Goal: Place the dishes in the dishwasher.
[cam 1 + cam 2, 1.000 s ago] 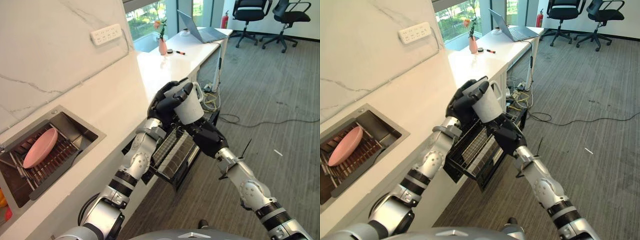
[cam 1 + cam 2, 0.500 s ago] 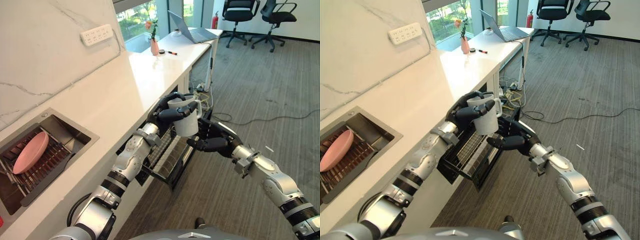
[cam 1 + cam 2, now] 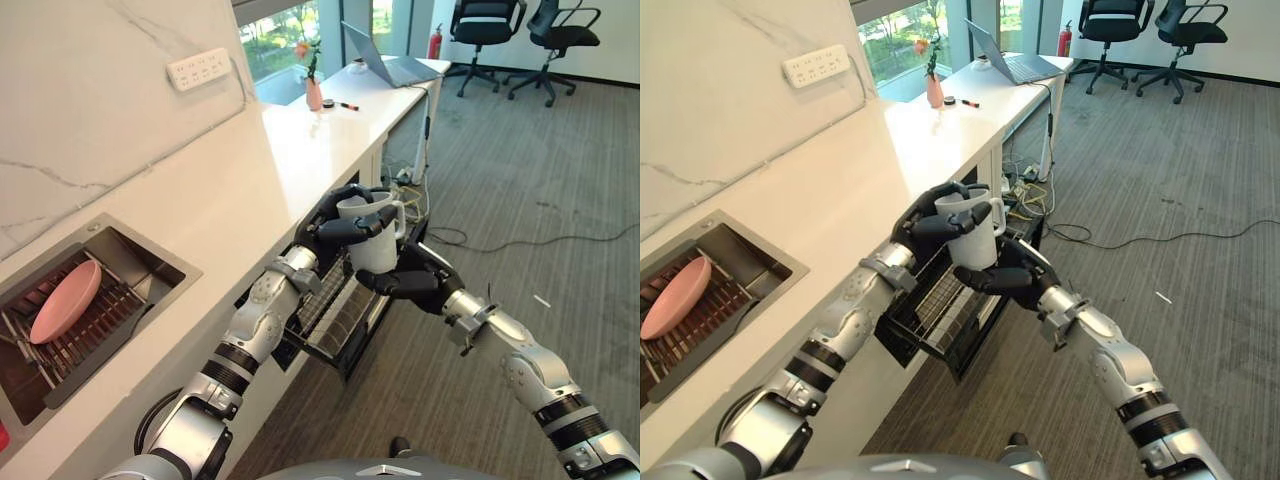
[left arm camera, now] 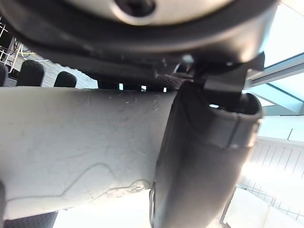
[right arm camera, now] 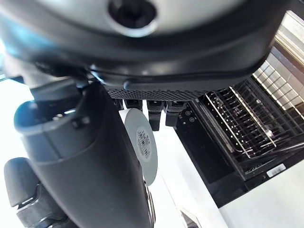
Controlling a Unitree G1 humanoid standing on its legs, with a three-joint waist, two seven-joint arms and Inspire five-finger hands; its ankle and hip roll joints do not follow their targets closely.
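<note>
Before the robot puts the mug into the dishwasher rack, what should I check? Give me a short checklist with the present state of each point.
1. Left hand curled round the white mug: ok.
2. Mug upright, opening upward: ok.
3. Right hand just under the mug's base; whether it touches: cannot tell.
4. Dishwasher rack pulled out below the mug: ok.
5. Rack space under the mug free: cannot tell, hands hide part.
6. Pink plate lying in the sink rack, away from the path: ok.

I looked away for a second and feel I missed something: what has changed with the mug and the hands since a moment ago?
The white mug went from tilted, high, to upright and lower, above the pulled-out dishwasher rack. The left hand still grips it. The right hand came away from it, then returned under its base. The pink plate stayed in the sink rack.
</note>
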